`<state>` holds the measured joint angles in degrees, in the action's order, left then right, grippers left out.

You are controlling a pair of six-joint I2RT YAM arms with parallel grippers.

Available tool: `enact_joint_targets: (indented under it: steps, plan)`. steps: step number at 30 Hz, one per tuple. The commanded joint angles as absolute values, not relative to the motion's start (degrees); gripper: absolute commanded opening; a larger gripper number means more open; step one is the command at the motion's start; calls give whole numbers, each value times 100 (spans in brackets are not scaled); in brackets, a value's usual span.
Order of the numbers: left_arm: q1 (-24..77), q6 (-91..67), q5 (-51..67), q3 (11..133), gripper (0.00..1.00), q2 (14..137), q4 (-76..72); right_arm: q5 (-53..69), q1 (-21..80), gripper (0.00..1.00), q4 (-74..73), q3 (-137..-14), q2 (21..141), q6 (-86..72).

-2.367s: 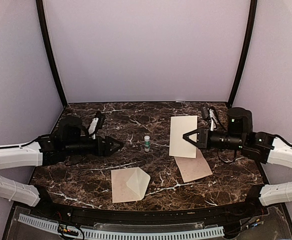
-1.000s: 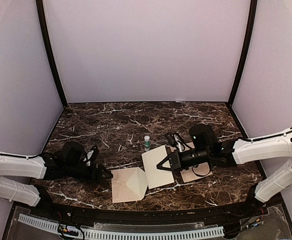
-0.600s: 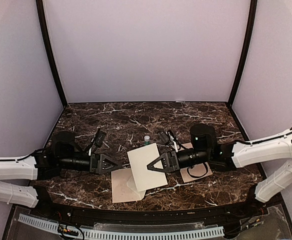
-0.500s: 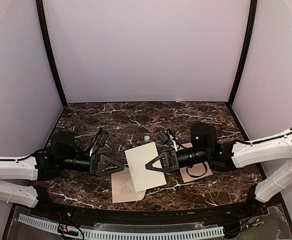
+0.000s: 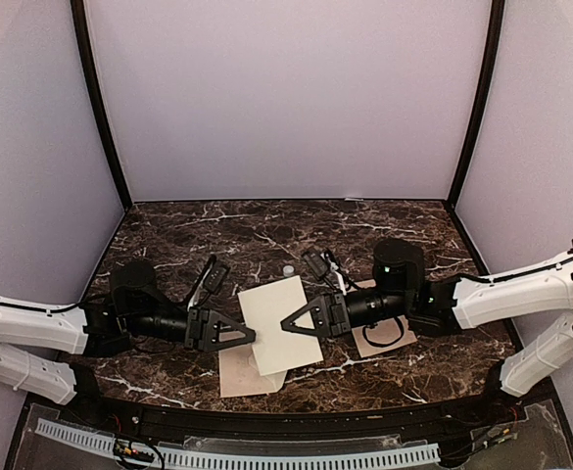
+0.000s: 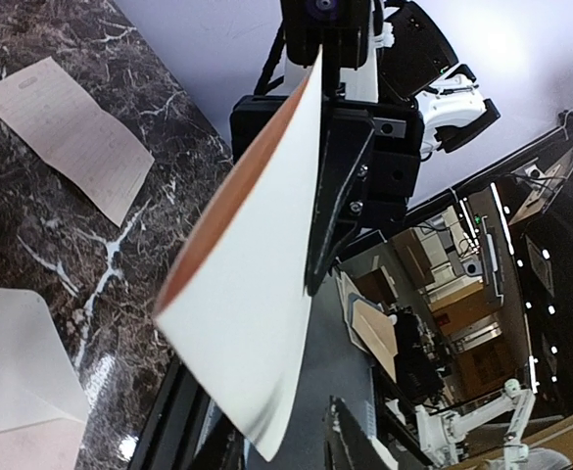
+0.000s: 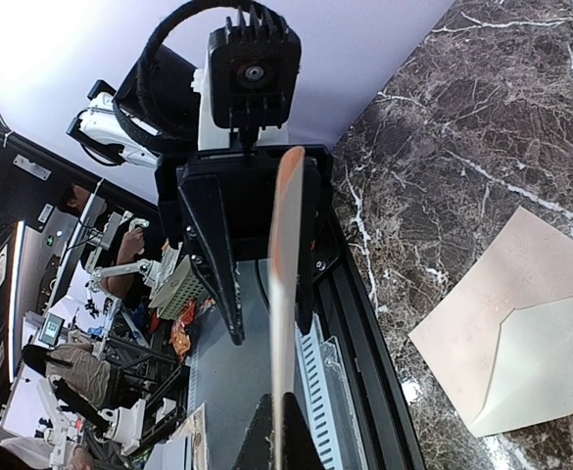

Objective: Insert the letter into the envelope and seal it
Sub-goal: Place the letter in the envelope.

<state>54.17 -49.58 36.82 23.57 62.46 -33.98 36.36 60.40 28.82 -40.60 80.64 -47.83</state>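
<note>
The letter (image 5: 277,323), a cream sheet, hangs in the air over the table's front middle. My right gripper (image 5: 286,326) is shut on its right edge. In the right wrist view the letter (image 7: 286,284) shows edge-on, pinched at my right gripper (image 7: 274,423). My left gripper (image 5: 250,336) is at the sheet's left edge. In the left wrist view the letter's lower corner (image 6: 266,392) sits between the jaws of my left gripper (image 6: 271,439), which stand apart without touching it. The envelope (image 5: 235,372) lies flat below, flap open, also seen as the envelope (image 7: 521,328) and the envelope (image 6: 12,367).
A tan sheet with faint lines (image 5: 401,338) lies on the marble table (image 5: 168,245) under my right arm; the same tan sheet (image 6: 71,127) shows in the left wrist view. A small bottle (image 5: 288,269) stands just behind the held letter. The table's front rail (image 5: 266,455) runs close below.
My right arm has carried the letter to the left, over the envelope. My left arm has moved right to the letter's edge, its jaws narrowing.
</note>
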Motion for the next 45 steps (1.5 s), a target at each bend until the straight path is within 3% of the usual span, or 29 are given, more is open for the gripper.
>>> enact_joint_targets:
  steps: [1, 5, 7, 12, 18, 38, 45]
  plan:
    - [5475, -4936, 3694, 2406, 23, 6260, -3718, 3725, 6115, 0, 3249, -4181, 8117, -4863]
    - [5498, -4958, 3648, 2391, 2, 6264, -3739, 3744, 6114, 0, 3290, -4176, 8130, -4903]
    - [5507, -4957, 3607, 2391, 0, 6266, -3736, 3759, 6121, 0, 3322, -4184, 8146, -4927]
    - [5519, -4929, 3492, 2418, 0, 6289, -3672, 3813, 6160, 15, 3491, -4184, 8240, -5030]
    - [5521, -4905, 3429, 2443, 0, 6339, -3641, 3832, 6215, 21, 3571, -4225, 8333, -5066]
    - [5529, -4922, 3407, 2447, 0, 6406, -3702, 3816, 6309, 21, 3669, -4376, 8630, -5166]
    - [5538, -4931, 3391, 2427, 0, 6382, -3711, 3762, 6306, 13, 3614, -4360, 8639, -5146]
